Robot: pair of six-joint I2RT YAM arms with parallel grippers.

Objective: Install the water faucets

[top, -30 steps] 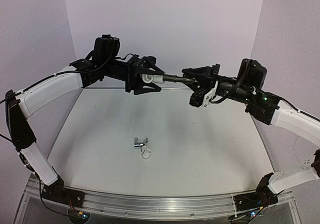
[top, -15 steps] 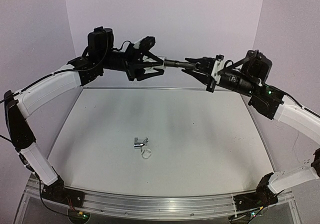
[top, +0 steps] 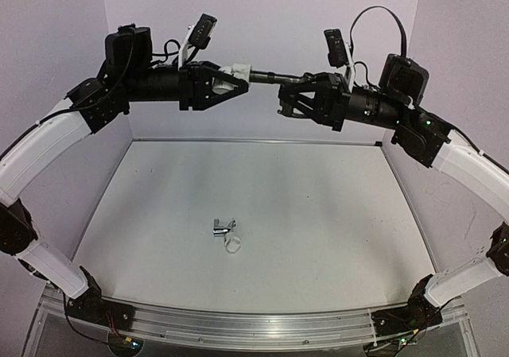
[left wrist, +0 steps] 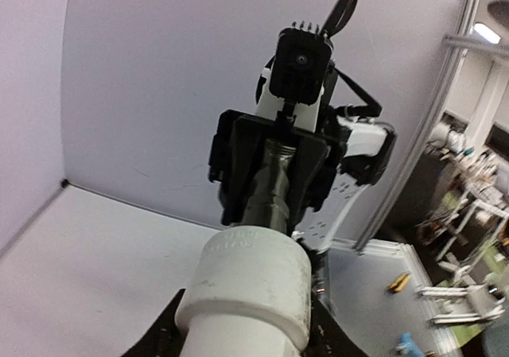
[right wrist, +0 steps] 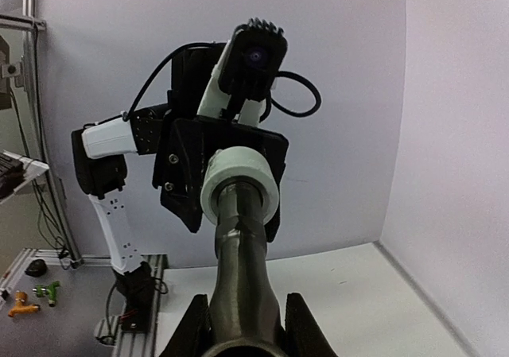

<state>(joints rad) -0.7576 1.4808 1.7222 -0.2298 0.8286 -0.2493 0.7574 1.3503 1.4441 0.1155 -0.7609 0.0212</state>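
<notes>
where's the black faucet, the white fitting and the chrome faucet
black faucet (right wrist: 241, 285): right wrist view, on its dark body
white fitting (left wrist: 246, 284): left wrist view, on its round collar
chrome faucet (top: 222, 227): top view, on its shiny body

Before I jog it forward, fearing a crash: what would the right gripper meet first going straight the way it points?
Probably the white plastic pipe fitting held by the left gripper: the matte black metal faucet in the right gripper already runs into its mouth. Depth is unclear.
</notes>
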